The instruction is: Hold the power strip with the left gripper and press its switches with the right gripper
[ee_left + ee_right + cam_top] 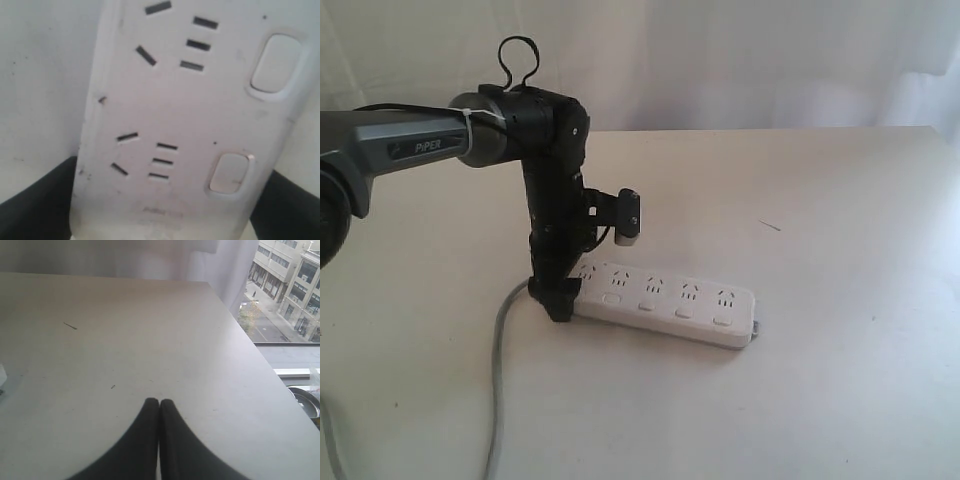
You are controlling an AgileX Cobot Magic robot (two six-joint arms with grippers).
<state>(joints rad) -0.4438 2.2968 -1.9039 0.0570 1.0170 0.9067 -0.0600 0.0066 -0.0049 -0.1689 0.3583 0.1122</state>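
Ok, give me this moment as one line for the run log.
left gripper: clamped on power strip, cord end | right gripper: shut, over table, clear of strip | switches: untouched

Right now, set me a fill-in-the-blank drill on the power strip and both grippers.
1. The white power strip has ___ outlets in a row.
2. The cord leaving the end clamped by the left gripper is ___ in colour.
3. The right gripper has its fingers ___, holding nothing.
4. The right gripper touches ___ of the switches.
Missing words: five; grey; shut; none.
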